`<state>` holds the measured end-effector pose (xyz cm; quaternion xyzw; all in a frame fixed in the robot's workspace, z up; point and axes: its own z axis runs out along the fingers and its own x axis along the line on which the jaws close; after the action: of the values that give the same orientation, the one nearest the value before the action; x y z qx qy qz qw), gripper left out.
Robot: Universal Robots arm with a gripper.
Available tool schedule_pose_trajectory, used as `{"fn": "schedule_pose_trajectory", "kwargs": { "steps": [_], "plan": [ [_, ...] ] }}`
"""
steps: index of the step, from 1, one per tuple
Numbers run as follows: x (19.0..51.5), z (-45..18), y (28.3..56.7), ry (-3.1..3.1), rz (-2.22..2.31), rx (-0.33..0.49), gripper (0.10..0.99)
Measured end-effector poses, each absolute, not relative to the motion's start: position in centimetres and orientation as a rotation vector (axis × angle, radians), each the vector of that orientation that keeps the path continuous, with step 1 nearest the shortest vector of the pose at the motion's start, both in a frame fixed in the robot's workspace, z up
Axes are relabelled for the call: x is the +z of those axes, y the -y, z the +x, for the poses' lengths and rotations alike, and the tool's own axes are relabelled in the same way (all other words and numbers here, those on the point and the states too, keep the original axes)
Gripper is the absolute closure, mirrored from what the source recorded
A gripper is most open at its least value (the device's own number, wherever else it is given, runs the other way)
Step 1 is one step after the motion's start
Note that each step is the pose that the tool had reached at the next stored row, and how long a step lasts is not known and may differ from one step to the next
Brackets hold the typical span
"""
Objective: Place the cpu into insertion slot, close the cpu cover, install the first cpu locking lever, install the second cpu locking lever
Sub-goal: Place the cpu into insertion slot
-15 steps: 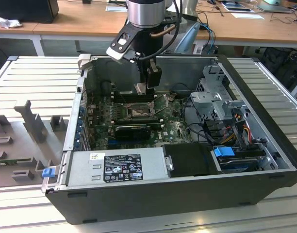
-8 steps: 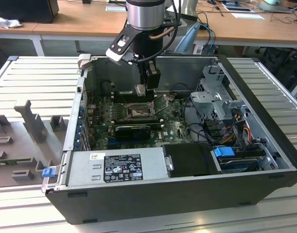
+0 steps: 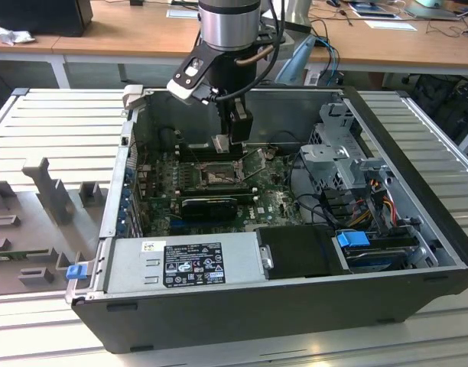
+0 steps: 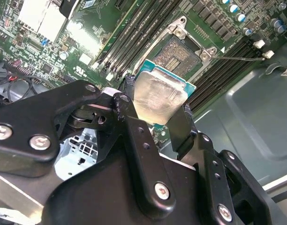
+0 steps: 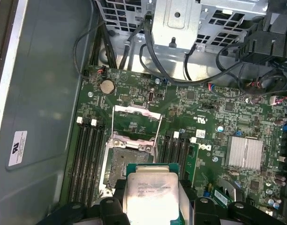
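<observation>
My gripper (image 3: 232, 139) hangs inside the open computer case, shut on the cpu (image 3: 222, 144). The cpu (image 4: 157, 96) is a pale silvery square chip on a green backing, pinched between black fingers (image 4: 129, 91) at two opposite edges. It hovers just above and beside the insertion slot (image 4: 181, 55), tilted relative to it. In the first wrist view the cpu (image 5: 152, 192) overlaps one edge of the insertion slot (image 5: 126, 161). The cpu cover (image 5: 137, 123) stands flipped open beyond the slot. A thin locking lever (image 4: 237, 58) sticks out beside the slot.
Memory slots (image 5: 89, 154) flank the socket on both sides. A long black card (image 3: 209, 205) lies in front of the socket in the exterior view. The power supply box (image 3: 184, 264) fills the case front. A drive cage (image 3: 337, 157) with cables sits on the exterior view's right.
</observation>
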<state>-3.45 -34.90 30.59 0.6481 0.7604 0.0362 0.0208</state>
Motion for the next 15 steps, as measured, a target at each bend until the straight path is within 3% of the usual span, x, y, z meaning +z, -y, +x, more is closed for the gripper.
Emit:
{"fn": "schedule_pose_trajectory", "kwargs": {
  "steps": [15],
  "plan": [
    [29.4, -3.5, 34.9, -2.358, 2.009, 0.112, 0.557]
  ]
}}
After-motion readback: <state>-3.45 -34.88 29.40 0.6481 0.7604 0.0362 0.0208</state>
